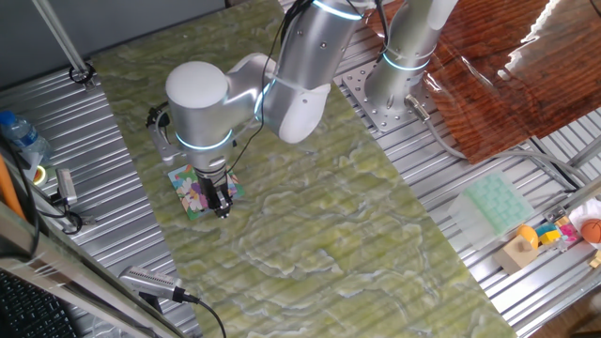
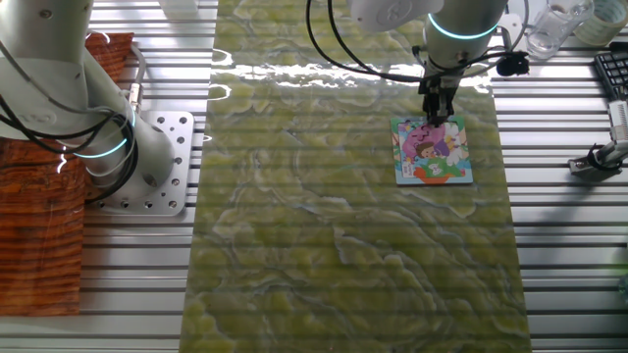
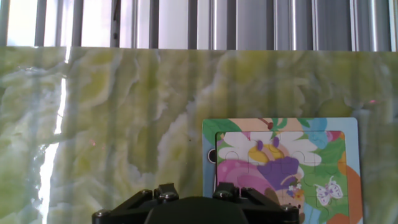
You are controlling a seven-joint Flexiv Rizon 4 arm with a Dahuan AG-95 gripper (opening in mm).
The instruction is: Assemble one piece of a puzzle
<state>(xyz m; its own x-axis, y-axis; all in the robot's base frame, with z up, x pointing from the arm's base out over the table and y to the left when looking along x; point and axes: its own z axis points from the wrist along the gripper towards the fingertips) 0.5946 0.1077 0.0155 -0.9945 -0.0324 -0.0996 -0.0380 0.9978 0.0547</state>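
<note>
The puzzle [image 2: 433, 149] is a small square cartoon picture with a blue edge, lying flat on the green marbled mat. It also shows in one fixed view [image 1: 199, 191] and in the hand view [image 3: 283, 168], at the lower right. My gripper [image 2: 435, 116] points straight down over the puzzle's far edge; in one fixed view the gripper [image 1: 223, 210] stands at the puzzle's near right corner. Its dark fingers look close together, but the tips are too small to read. The hand view shows only the gripper's black body. The piece is hidden.
A green marbled mat [image 1: 319, 235] covers the middle of the ribbed metal table. A second arm's base [image 2: 118, 147] stands at the left. A pale green moulded tray [image 1: 498, 202] and small toys [image 1: 540, 239] lie at the right. Tools [image 1: 155, 282] lie at the near left.
</note>
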